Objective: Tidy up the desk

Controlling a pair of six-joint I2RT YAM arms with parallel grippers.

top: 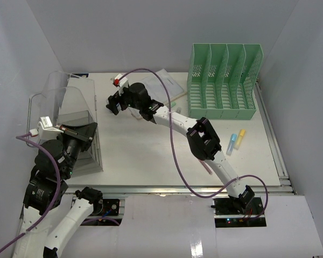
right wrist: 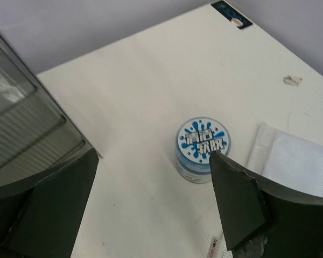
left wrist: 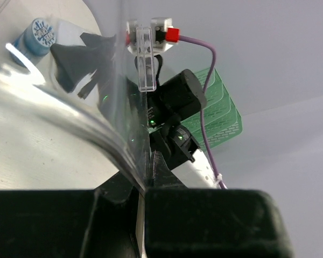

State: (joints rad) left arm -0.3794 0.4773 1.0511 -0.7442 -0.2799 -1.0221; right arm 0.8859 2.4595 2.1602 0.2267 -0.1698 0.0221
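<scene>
The white desk (top: 145, 156) carries a round blue-and-white jar (right wrist: 203, 148), which stands upright. My right gripper (right wrist: 151, 156) hangs open above it, the jar lying between the jaws close to the right fingertip (right wrist: 226, 183), untouched. In the top view this gripper (top: 114, 103) reaches to the far left-centre. My left gripper (left wrist: 145, 183) is shut on the edge of the clear plastic bin's raised lid (left wrist: 113, 145); in the top view it sits at the bin (top: 70, 107) on the left. The jar (left wrist: 39, 35) shows through the clear plastic.
A mint-green file rack (top: 223, 80) stands at the back right. A clear sleeve with papers (right wrist: 296, 161) lies just right of the jar, and a pen tip (right wrist: 215, 248) lies near it. A blue highlighter (top: 231, 144), a yellow highlighter (top: 240, 138) and a pink pen (top: 206, 166) lie to the right.
</scene>
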